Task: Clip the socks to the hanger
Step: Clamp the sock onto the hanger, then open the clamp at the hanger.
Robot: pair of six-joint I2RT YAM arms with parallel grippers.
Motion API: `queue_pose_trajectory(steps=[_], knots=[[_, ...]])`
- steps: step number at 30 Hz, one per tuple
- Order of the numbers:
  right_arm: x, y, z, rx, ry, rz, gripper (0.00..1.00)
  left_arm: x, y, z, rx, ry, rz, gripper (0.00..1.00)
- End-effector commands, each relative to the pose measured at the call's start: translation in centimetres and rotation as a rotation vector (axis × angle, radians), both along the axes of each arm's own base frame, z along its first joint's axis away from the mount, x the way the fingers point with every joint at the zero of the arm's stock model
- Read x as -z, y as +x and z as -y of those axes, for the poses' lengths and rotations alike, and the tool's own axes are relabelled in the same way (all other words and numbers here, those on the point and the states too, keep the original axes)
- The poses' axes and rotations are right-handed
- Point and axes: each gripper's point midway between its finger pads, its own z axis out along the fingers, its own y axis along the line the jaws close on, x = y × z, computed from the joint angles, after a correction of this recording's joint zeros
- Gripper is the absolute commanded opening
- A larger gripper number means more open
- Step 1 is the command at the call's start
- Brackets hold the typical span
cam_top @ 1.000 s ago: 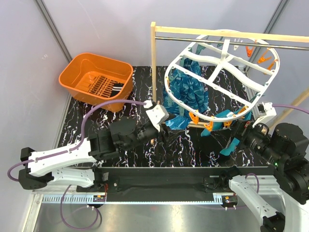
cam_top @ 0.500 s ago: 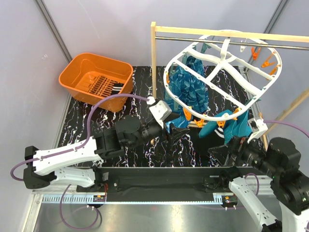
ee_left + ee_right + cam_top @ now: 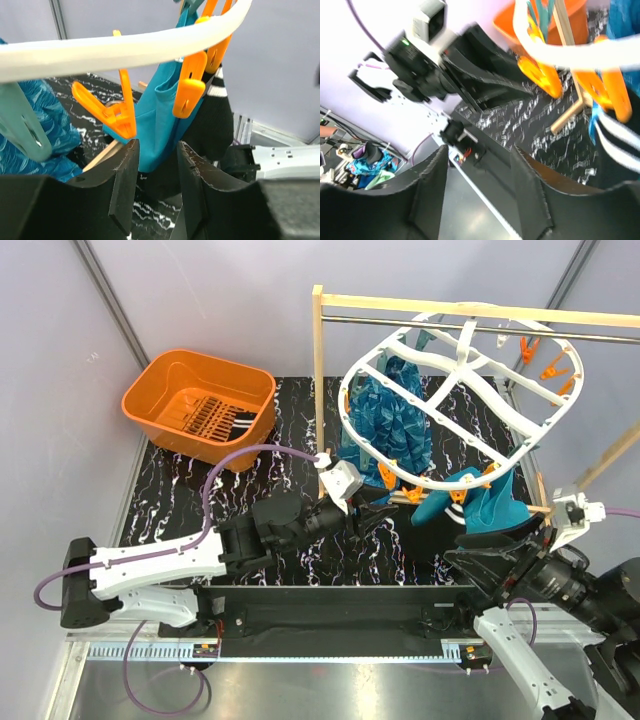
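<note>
Here: left gripper (image 3: 157,148) and right gripper (image 3: 479,152) both parted, empty, below hanger (image 3: 125,47) rim; black sock (image 3: 215,125) hangs by orange clip (image 3: 187,85), seemingly needing no support.

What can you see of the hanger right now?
A white plastic oval frame with cross bars, the hanger tilts, hung from the metal rod. Orange clips and teal clips ring its rim. Behind the near rim hangs a blue patterned cloth, and from the rim hang a teal cloth and a black striped sock. The left gripper, open, is just below it.
</note>
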Motion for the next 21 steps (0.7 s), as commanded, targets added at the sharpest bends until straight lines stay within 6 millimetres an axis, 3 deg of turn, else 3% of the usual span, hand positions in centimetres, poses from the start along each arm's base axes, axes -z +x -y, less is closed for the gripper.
queue_pose_trajectory(steps=[1, 5, 11, 15, 21], knots=[[-3.2, 0.8, -0.8, -0.032, 0.045, 0.087, 0.57, -3.4, -0.2, 0.3, 0.02, -0.141, 0.064, 0.4], [-3.3, 2.5, -1.4, -0.045, 0.008, 0.087, 0.54, -3.9, -0.9, 0.7, 0.054, -0.192, 0.086, 0.4], [-2.0, 5.5, -0.7, 0.041, -0.095, 0.032, 0.66, -3.1, -0.7, 1.4, 0.046, -0.162, 0.081, 0.42], [-2.2, 6.2, 0.2, 0.102, -0.139, 0.027, 0.67, -3.0, -0.6, 1.3, 0.042, -0.156, 0.076, 0.44], [-0.7, 7.7, 0.9, 0.153, -0.204, -0.022, 0.66, -2.6, -0.4, 1.7, 0.036, -0.146, 0.063, 0.44]])
